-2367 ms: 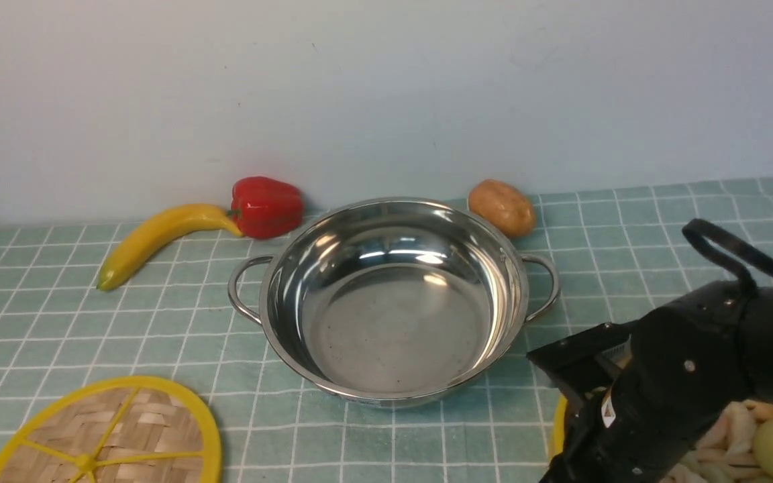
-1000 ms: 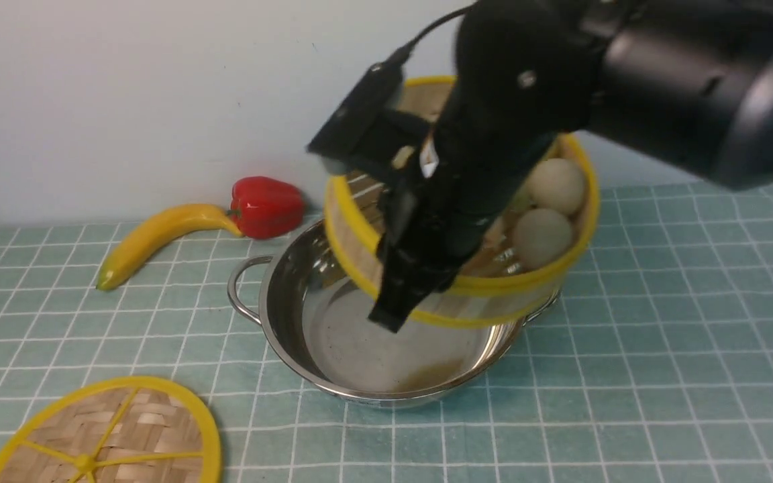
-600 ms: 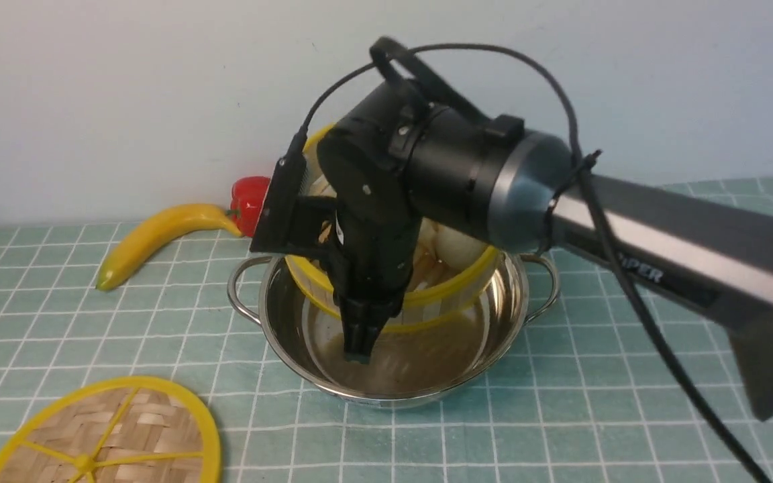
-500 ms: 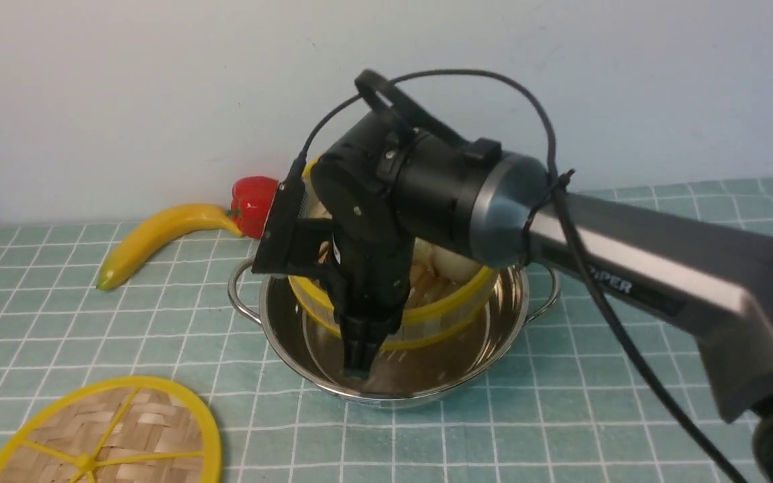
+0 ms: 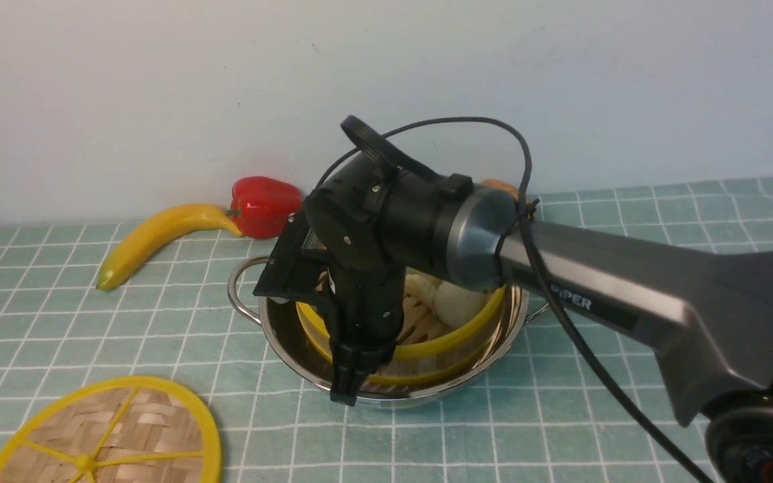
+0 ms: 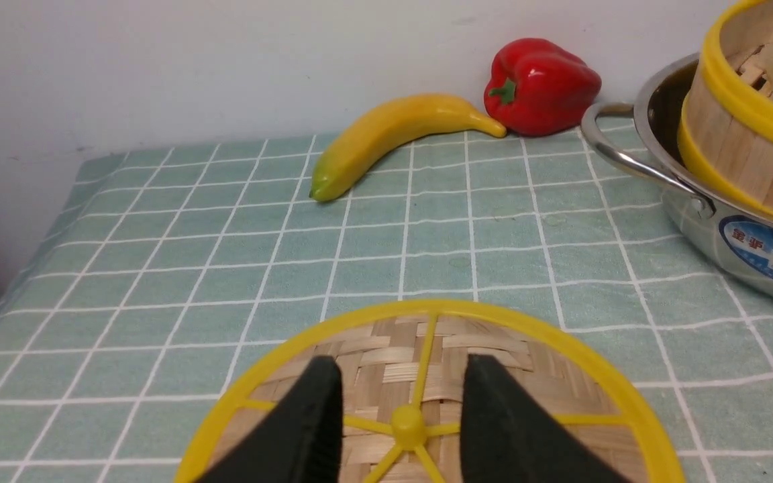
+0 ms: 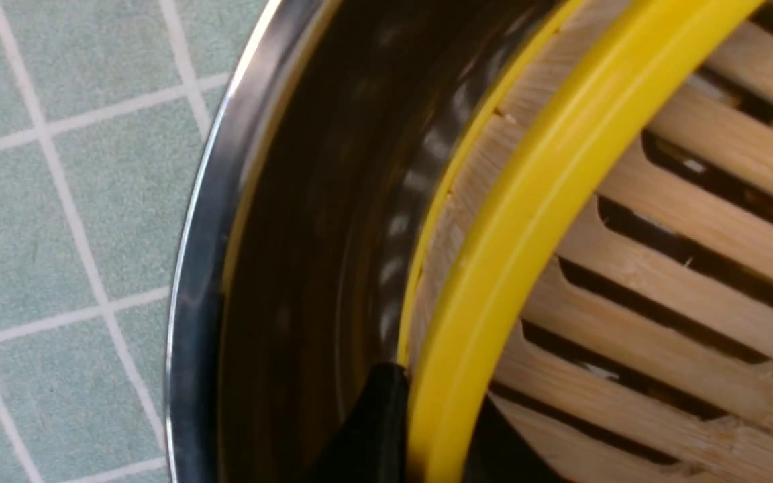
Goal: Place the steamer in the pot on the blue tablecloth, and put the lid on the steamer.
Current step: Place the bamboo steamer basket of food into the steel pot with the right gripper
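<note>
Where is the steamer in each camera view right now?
Front view: steamer at centre, inside the pot, partly behind the right arm.
Left wrist view: steamer at the frame's edge, in the pot, past the red pepper.
Right wrist view: steamer close up, yellow rim and slats.
Shared landmark: the pot's steel rim.

Tablecloth (image 5: 58, 315): pale teal, thin white grid lines. Steamer (image 6: 742, 154): tan wooden strips between yellow rims; lid (image 5: 125, 429): tan basket-weave, yellow rim and spokes; pot (image 5: 279, 332): mirror-bright silver steel, blue-and-white label on its side. Banana (image 5: 158, 238): yellow, greenish at the tip; pepper (image 5: 266, 204): glossy red, green stem.
</note>
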Available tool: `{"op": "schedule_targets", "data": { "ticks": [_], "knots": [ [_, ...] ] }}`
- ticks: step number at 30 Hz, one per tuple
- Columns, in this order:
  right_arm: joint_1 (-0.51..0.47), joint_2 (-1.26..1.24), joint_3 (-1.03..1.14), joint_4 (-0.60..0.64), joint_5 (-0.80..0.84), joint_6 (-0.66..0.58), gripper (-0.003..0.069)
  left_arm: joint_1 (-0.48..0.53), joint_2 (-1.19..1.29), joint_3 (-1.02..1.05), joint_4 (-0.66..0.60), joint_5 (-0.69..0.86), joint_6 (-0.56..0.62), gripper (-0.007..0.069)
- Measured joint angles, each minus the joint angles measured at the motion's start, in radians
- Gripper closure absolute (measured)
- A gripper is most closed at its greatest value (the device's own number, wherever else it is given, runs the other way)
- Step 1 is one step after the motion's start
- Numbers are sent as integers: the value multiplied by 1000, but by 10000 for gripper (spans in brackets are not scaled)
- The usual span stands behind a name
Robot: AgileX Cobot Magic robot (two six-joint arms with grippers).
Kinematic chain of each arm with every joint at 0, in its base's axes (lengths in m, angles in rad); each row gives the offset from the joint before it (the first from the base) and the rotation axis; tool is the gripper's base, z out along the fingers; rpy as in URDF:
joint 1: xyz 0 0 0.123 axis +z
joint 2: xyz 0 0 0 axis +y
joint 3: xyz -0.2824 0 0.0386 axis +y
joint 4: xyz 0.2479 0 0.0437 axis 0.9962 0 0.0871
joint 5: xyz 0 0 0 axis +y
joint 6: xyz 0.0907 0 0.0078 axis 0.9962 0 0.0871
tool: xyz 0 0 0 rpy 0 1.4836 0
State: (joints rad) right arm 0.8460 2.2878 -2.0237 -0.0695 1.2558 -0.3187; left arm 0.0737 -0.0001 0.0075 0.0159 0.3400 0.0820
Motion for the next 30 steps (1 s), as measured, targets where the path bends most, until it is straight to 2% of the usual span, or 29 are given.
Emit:
{"op": "schedule_targets", "data": {
  "ticks": [8, 16, 25, 30],
  "knots": [
    [0, 0, 0, 69, 0, 8, 602, 0, 0, 0, 0, 0, 0, 382],
    [0, 0, 0, 64, 0, 31, 594, 0, 0, 0, 0, 0, 0, 382],
    [1, -3, -3, 39, -13, 33, 392, 0, 0, 0, 0, 0, 0, 382],
    [1, -6, -3, 30, -19, 84, 321, 0, 0, 0, 0, 0, 0, 382]
  ]
}}
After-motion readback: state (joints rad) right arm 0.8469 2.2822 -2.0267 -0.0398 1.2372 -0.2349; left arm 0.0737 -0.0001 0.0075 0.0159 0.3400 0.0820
